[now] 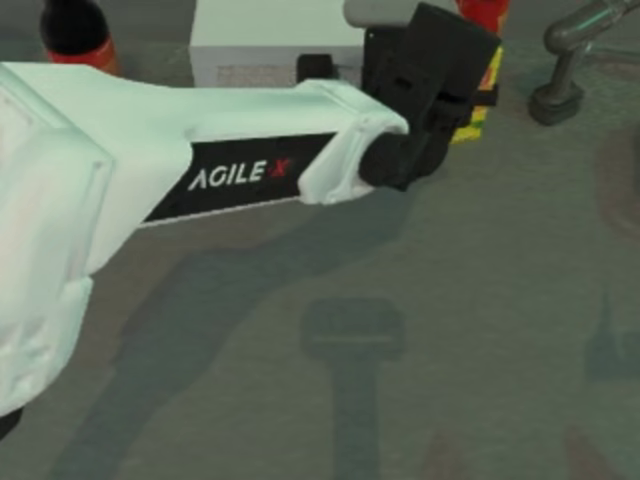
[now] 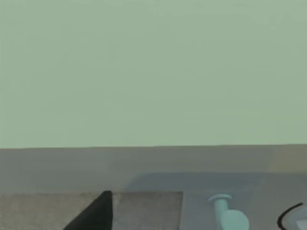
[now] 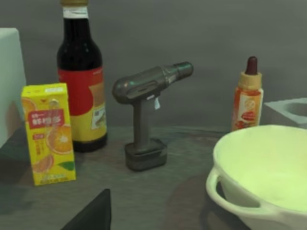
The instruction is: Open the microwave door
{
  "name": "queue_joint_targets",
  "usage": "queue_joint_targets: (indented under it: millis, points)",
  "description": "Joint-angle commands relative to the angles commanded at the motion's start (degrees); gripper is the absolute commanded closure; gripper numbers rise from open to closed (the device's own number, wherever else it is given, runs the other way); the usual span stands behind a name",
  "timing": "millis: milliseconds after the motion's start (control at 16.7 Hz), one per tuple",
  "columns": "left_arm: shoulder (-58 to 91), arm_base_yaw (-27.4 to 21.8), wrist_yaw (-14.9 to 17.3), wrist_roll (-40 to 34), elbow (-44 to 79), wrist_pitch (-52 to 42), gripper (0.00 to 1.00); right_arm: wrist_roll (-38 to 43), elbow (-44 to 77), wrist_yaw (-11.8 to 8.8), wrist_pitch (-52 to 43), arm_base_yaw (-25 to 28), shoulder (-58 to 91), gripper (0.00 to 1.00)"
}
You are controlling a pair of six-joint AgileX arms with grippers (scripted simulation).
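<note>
Against the table's far edge in the top view stands the boxy white microwave (image 1: 275, 35), smooth and matte, its right part hidden behind the left gripper (image 1: 430, 90). This blocky black gripper, on a glossy white arm with a black lettered band, hangs just in front of the microwave's right end. Whether its jaws are apart or together I cannot tell.

The left wrist view shows the flat microwave door (image 2: 144, 211) only along its lower edge. A grainy, speckled grey mesh window is cut off there, and beside it is the slim, rounded pale handle (image 2: 225, 218). A dark wedge covers part of the mesh. Whether the door is ajar cannot be made out.

Right of the microwave the yellow orange-juice carton (image 3: 48, 134) stands upright. Behind it is a tall dark glass bottle with a red label (image 3: 81, 76). Farther from the microwave are a grey pistol-shaped power drill (image 3: 146, 110) standing on its base, a small orange squeeze bottle with a dark red cap (image 3: 247, 96), and a glossy cream bowl with a loop handle (image 3: 268, 177), cut off at the frame. Of the right gripper (image 3: 91, 215) both dark tips show, wide apart, so its jaws are open.
</note>
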Motion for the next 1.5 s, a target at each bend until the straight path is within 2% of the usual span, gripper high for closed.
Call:
queue_joint_targets:
  millis: [60, 840, 1320, 1380, 1500]
  points:
    - [0.0, 0.0, 0.0, 0.0, 0.0, 0.0, 0.0, 0.0, 0.0, 0.0, 0.0, 0.0, 0.0, 0.0]
    - [0.0, 0.0, 0.0, 0.0, 0.0, 0.0, 0.98, 0.0, 0.0, 0.0, 0.0, 0.0, 0.0, 0.0]
    - [0.0, 0.0, 0.0, 0.0, 0.0, 0.0, 1.0, 0.0, 0.0, 0.0, 0.0, 0.0, 0.0, 0.0]
    - [-1.4, -3.5, 0.2, -0.1, -2.2, 0.1, 1.0, 0.0, 0.0, 0.0, 0.0, 0.0, 0.0, 0.0]
    - [-1.1, -3.5, 0.4, -0.3, -1.5, -0.6, 1.0, 0.0, 0.0, 0.0, 0.0, 0.0, 0.0, 0.0]
